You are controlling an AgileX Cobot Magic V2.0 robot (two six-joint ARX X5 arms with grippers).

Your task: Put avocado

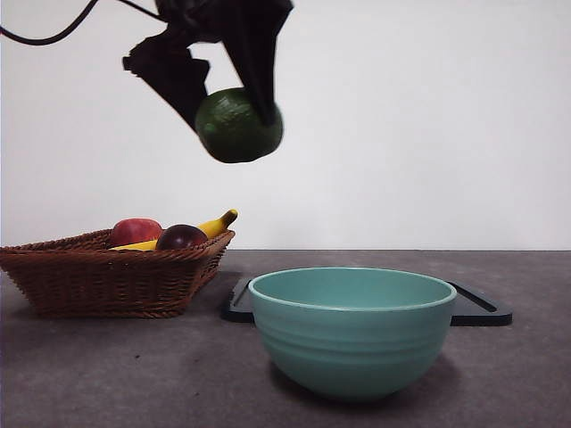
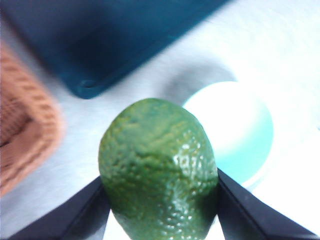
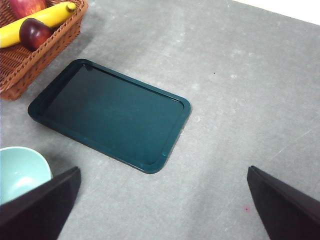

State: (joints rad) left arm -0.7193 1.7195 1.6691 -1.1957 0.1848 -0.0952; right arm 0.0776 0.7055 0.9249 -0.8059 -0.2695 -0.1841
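Teal bowl [image 1: 352, 330] sits below left gripper [image 1: 234, 114] clamping avocado [image 1: 238, 126]; right gripper [image 3: 162, 200] gapes.

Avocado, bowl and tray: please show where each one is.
avocado [image 1: 237, 126], front view, middle of its skin.
bowl [image 1: 352, 343], front view, outer wall.
tray [image 3: 115, 112], right wrist view, bare floor of it.

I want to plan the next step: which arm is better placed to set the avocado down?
Left. The left end effector already grips the avocado in the air, near the teal bowl and dark tray. The right end effector is open and holds nothing.
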